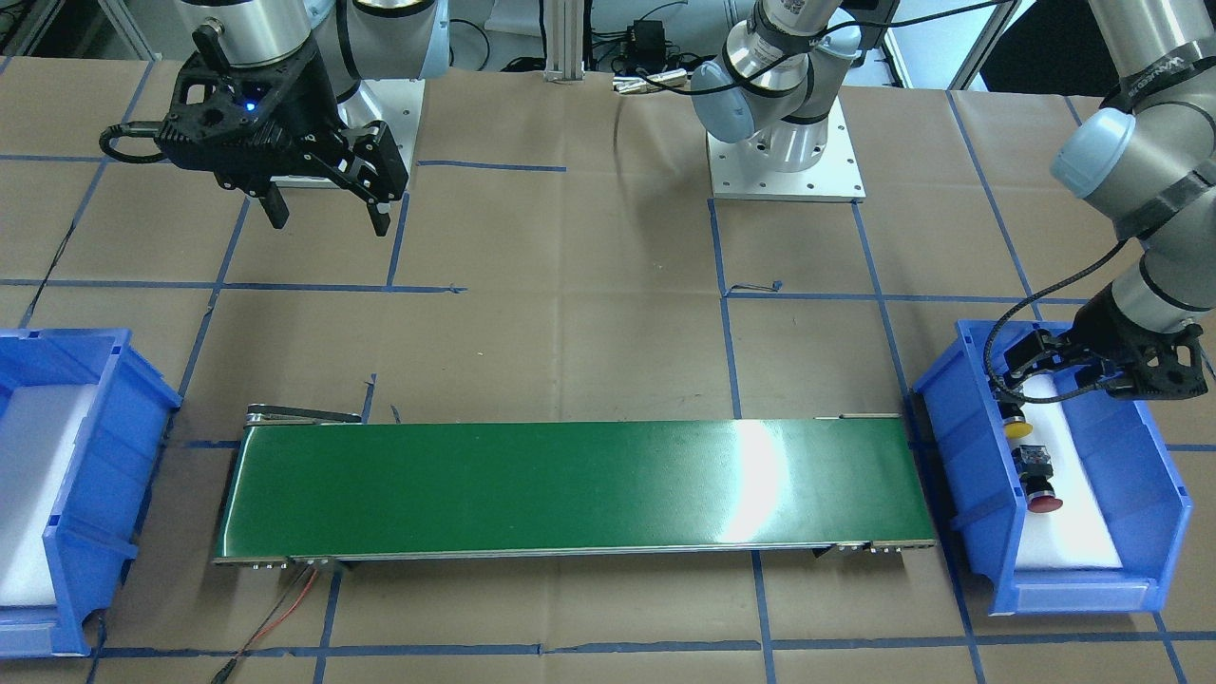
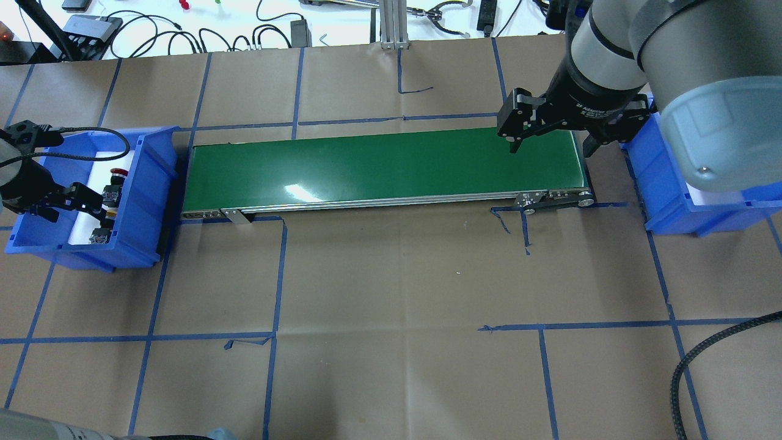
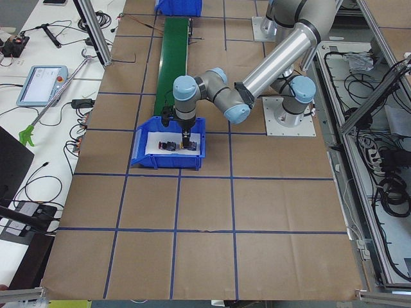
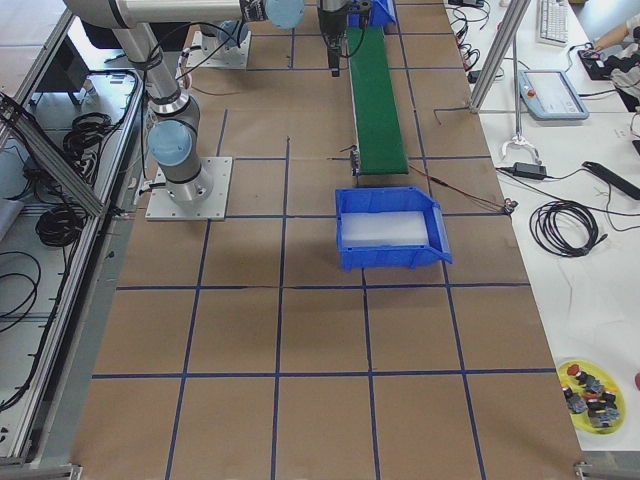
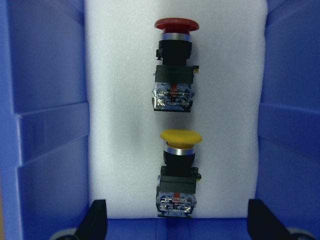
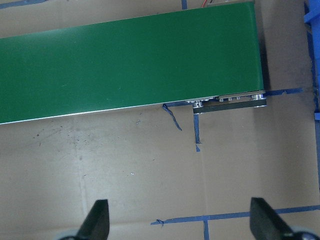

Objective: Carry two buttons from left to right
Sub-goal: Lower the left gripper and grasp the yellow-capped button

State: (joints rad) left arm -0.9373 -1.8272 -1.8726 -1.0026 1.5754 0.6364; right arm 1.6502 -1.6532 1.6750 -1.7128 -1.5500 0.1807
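Near button (image 5: 178,170): lies on the pad (image 5: 120,100) in the bin (image 5: 45,125), just in front of the left gripper (image 5: 180,222), in line with the gap between its fingers (image 5: 97,220).
Far button (image 5: 174,65): on the same pad, straight ahead of the near button, not touching it.
Belt (image 6: 130,60): ahead of the right gripper (image 6: 181,222), lower down.
Other bin (image 1: 114,427): at the belt's end, off to the right gripper's right.

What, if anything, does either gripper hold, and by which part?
Nothing: the left gripper and right gripper are open; yellow button and red button lie free.
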